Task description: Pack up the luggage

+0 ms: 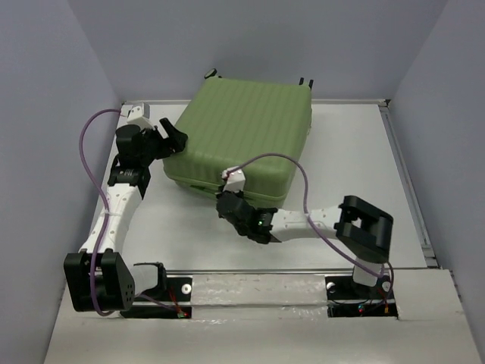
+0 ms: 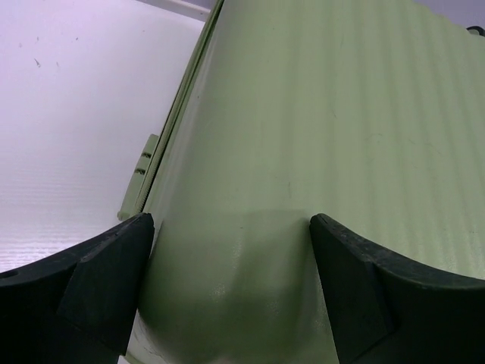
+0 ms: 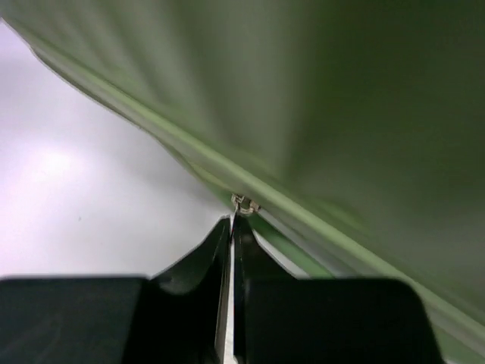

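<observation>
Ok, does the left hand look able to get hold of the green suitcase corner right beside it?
Probably yes: the left hand is open, its fingers stand either side of the suitcase corner, and nothing lies between them.

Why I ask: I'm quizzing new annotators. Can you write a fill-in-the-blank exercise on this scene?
1. The luggage lies on the table with its shell ____.
2. The right gripper is ____, its tips at the zipper pull on the seam.
3. The left gripper straddles a rounded corner of the luggage, its fingers wide ____.

Missing words: closed; shut; open.
</observation>
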{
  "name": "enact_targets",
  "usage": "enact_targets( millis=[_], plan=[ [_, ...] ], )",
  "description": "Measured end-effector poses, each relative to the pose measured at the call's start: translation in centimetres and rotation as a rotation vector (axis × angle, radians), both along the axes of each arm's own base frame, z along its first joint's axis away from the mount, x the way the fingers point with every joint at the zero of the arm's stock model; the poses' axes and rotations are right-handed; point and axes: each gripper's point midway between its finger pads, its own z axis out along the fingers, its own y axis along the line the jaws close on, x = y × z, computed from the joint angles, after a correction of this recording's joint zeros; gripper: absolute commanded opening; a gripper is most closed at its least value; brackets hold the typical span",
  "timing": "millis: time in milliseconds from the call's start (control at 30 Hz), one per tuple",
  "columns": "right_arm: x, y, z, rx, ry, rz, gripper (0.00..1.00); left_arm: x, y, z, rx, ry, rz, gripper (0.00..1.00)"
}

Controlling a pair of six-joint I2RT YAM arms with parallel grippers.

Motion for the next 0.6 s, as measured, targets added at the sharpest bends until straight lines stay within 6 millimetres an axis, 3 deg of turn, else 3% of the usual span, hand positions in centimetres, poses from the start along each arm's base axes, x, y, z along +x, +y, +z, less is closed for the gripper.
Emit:
enact_targets(
  millis=[133,333,500,533,567,600],
  plan=[
    [1.6,6.4,-0.2,-0.033,-0.022,0.086,0.07,-1.2,-0.5,0.0,0.006,0.020,-0.012,0.92],
    [1.8,10.8,-0.3,-0.026,-0.064,0.176,0.07,-3.5,-1.0,0.4,0.031,0.050,-0.046,0.92],
    [1.6,12.9,-0.1,0.024,-0.135,0.212,0.07,-4.5,-0.2,0.7,0.067,0.051,-0.036,0.94],
    [1.4,13.1,-0.2,0.031,-0.142,0.229,0.10,-4.7,0.0,0.7,0.071,0.052,-0.035,0.94],
    [1.1,13.1,-0.3,0.037,-0.146,0.245,0.35,-4.8,0.1,0.6,0.071,0.057,-0.034,0.95],
    [0.8,12.8,-0.1,0.045,-0.151,0.258,0.51,-5.0,0.1,0.6,0.070,0.061,-0.035,0.95]
  ],
)
